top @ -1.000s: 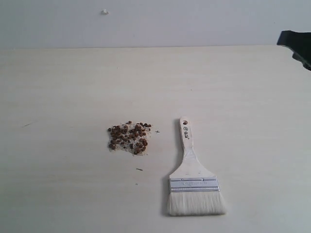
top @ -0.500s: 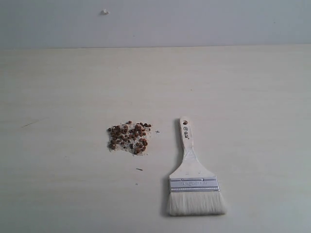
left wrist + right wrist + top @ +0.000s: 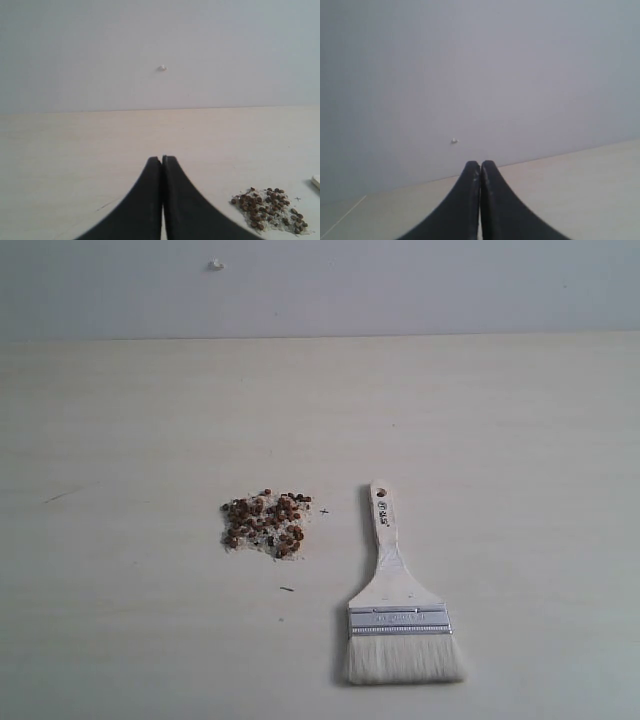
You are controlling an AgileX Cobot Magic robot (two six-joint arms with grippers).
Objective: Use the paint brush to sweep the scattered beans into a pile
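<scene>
The reddish-brown beans lie gathered in one compact pile (image 3: 266, 524) with pale grit, at the middle of the table; the left wrist view shows the pile (image 3: 270, 210) too. Just right of it lies the paint brush (image 3: 398, 602) flat on the table, its holed handle end pointing away and its white bristles toward the front edge. Neither arm shows in the exterior view. My left gripper (image 3: 162, 159) is shut with nothing in it, well apart from the pile. My right gripper (image 3: 480, 163) is shut and empty, facing the back wall.
The pale wooden table (image 3: 130, 420) runs back to a grey wall with a small white mark (image 3: 215, 265). A tiny dark sliver (image 3: 287, 589) lies in front of the pile. The brush handle's tip (image 3: 316, 181) peeks in at the left wrist view's edge.
A black part of the right arm at the exterior view's upper right edge one second ago has left the picture. Beans and brush have not moved.
</scene>
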